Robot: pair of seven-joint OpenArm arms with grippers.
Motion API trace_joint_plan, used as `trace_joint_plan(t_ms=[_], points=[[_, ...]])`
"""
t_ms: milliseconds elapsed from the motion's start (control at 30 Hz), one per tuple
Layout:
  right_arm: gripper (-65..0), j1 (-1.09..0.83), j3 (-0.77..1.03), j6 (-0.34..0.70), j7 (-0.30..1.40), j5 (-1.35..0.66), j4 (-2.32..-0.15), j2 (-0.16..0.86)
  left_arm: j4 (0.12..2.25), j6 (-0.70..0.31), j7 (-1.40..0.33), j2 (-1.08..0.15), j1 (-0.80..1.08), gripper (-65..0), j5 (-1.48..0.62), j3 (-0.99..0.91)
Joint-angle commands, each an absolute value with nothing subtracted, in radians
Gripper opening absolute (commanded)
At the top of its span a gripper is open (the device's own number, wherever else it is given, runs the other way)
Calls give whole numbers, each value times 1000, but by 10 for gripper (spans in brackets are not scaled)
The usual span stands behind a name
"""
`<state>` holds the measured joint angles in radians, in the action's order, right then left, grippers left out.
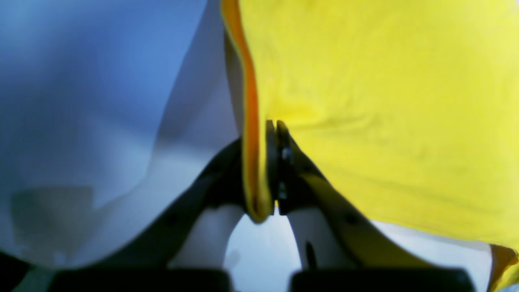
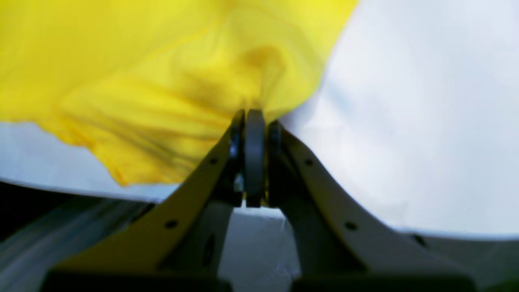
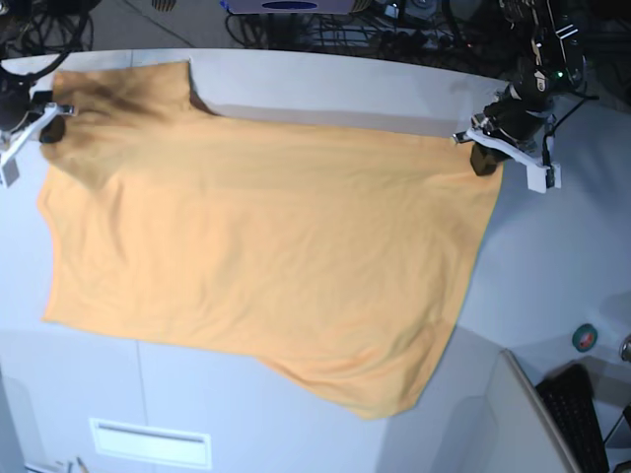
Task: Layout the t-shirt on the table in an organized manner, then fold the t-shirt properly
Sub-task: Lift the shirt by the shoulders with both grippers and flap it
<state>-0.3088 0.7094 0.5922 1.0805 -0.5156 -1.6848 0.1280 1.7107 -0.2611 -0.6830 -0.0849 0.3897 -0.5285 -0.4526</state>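
Observation:
The orange-yellow t-shirt (image 3: pixel 266 246) lies spread wide over the pale table (image 3: pixel 345 94), its lower edge running slantwise. My left gripper (image 3: pixel 483 158) pinches the shirt's far right corner, and in the left wrist view that gripper (image 1: pixel 274 123) is shut on the t-shirt (image 1: pixel 385 101) with an orange hem fold hanging beside its pads. At the far left corner my right gripper (image 3: pixel 49 126) holds the cloth. Seen from the right wrist, the gripper (image 2: pixel 253 115) is shut on bunched fabric of the t-shirt (image 2: pixel 142 81) above the table (image 2: pixel 405 121).
Cables and dark equipment (image 3: pixel 414 20) crowd the space beyond the table's far edge. A black keyboard (image 3: pixel 577 414) and a small round object (image 3: pixel 586 337) sit at the lower right. A white label (image 3: pixel 148 441) lies near the front edge.

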Motion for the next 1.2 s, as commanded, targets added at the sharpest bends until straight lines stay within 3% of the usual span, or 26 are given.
trace_joint_plan(t_ms=[0, 200, 367, 633, 833, 1167], points=[[-650, -272, 713, 595, 1067, -527, -1705, 147, 1745, -262, -657, -96, 349, -650, -539, -455], [-650, -24, 710, 595, 1139, -526, -1695, 252, 1781, -260, -828, -114, 105, -650, -501, -446], [-650, 205, 634, 595, 1145, -526, -1621, 351, 1759, -260, -869, -114, -137, -650, -331, -315], [-650, 526, 524, 595, 1087, -526, -1369, 461, 1511, -260, -866, -110, -530, -650, -176, -134], [-650, 679, 381, 593, 975, -526, -1227, 547, 1285, -260, -863, -110, -803, -650, -174, -125], [-650, 938, 203, 593, 874, -526, -1052, 599, 1064, -260, -794, -107, -1098, -650, -174, -124]])
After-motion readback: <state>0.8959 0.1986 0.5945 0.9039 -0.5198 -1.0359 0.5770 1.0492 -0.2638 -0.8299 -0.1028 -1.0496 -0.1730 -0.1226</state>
